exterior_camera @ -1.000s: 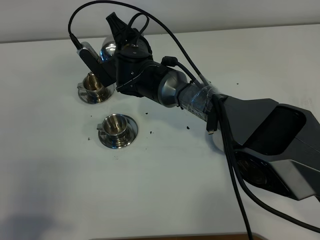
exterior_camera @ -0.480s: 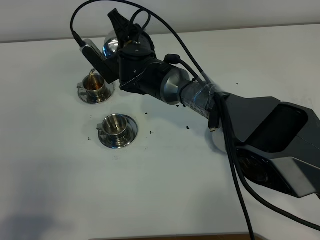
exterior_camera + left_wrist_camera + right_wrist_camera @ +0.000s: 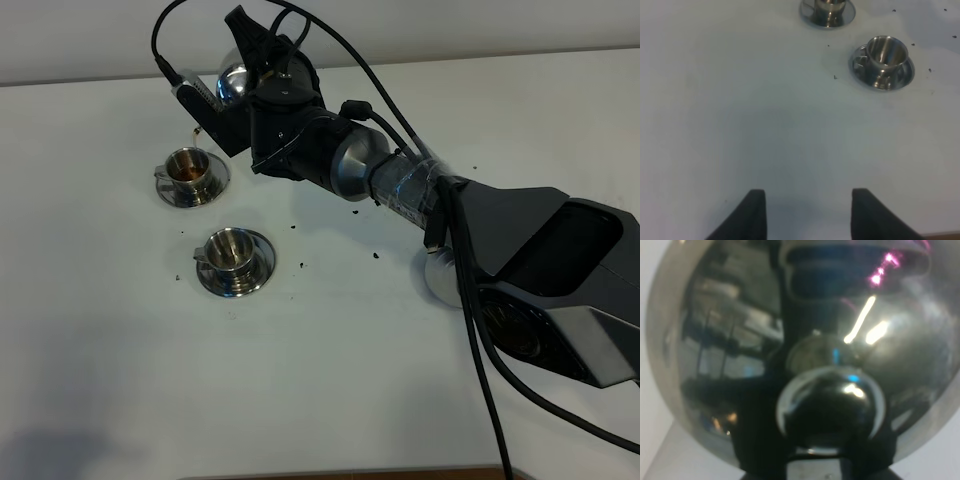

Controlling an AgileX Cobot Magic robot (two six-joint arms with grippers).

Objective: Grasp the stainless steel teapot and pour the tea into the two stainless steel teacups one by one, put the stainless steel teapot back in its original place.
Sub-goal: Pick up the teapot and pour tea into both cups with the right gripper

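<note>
1. Right hand (image 3: 262, 72) clenched on the stainless steel teapot (image 3: 232, 82), held aloft.
2. Just below the hand: filled teacup (image 3: 190, 170).
3. Farther down, toward the robot's base: empty teacup (image 3: 232, 255), likely the next target.
4. Left hand (image 3: 807, 212) released, well apart.

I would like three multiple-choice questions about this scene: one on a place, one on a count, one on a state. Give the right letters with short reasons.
1. Where is the stainless steel teapot?
A. set down upright
B. held up by the right gripper
C. lying on its side

2. How many teacups stand on the table?
A. one
B. two
C. three

3. Which teacup holds tea?
A. the one nearer the teapot
B. the other one
C. both

Answers:
1 B, it hangs above the table.
2 B, two are visible.
3 A, only that one shows reddish-brown liquid.
</note>
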